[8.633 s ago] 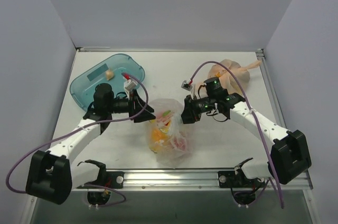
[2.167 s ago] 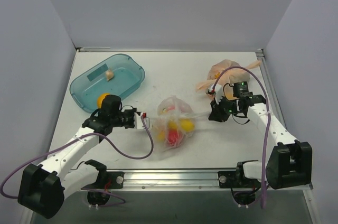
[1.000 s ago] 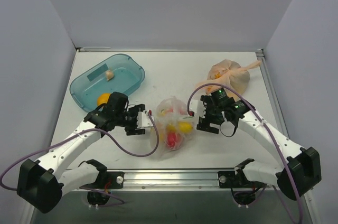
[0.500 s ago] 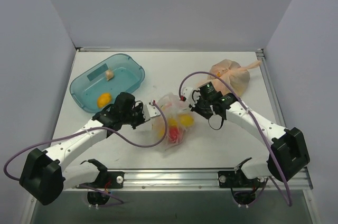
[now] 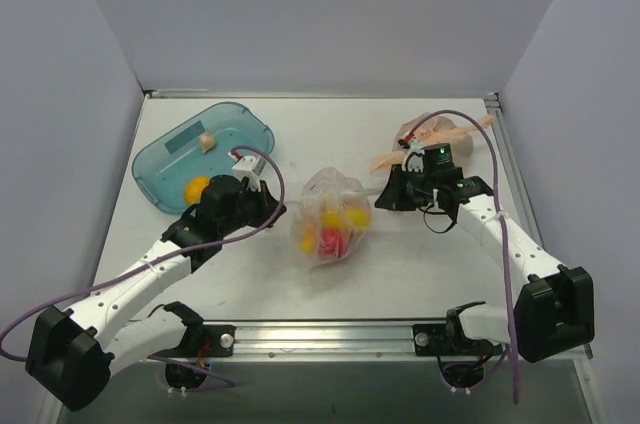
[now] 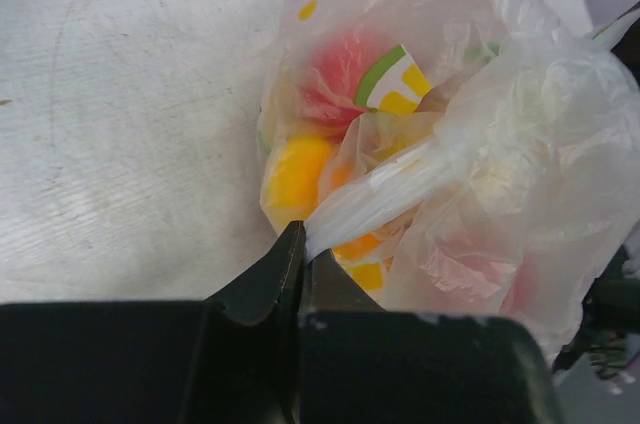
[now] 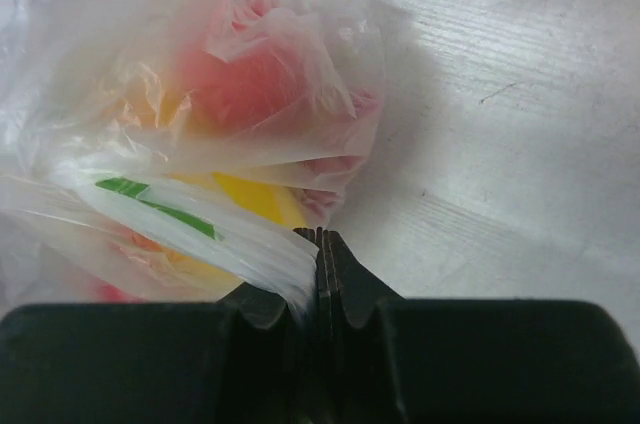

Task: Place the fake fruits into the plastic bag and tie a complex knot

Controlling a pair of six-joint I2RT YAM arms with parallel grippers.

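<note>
The clear plastic bag (image 5: 330, 216) lies in the middle of the table with fake fruits inside: several yellow ones (image 5: 347, 216) and a red one (image 5: 325, 240). A green-edged slice (image 6: 392, 79) shows in the left wrist view. My left gripper (image 5: 278, 207) sits just left of the bag, shut on a stretched strand of its plastic (image 6: 380, 184). On the bag's right, my right gripper (image 5: 381, 198) is shut on another strand (image 7: 215, 229). Among the crumpled plastic I cannot make out a knot.
A teal tray (image 5: 240, 134) stands at the back left. It holds an orange fruit (image 5: 196, 187) and a small beige piece (image 5: 207, 141). A tied peach-orange bag (image 5: 440, 141) lies at the back right, just behind my right arm.
Both grippers went from open to shut on the bag's plastic. They then drew apart, left gripper to the left and right gripper to the right, stretching the strands.
</note>
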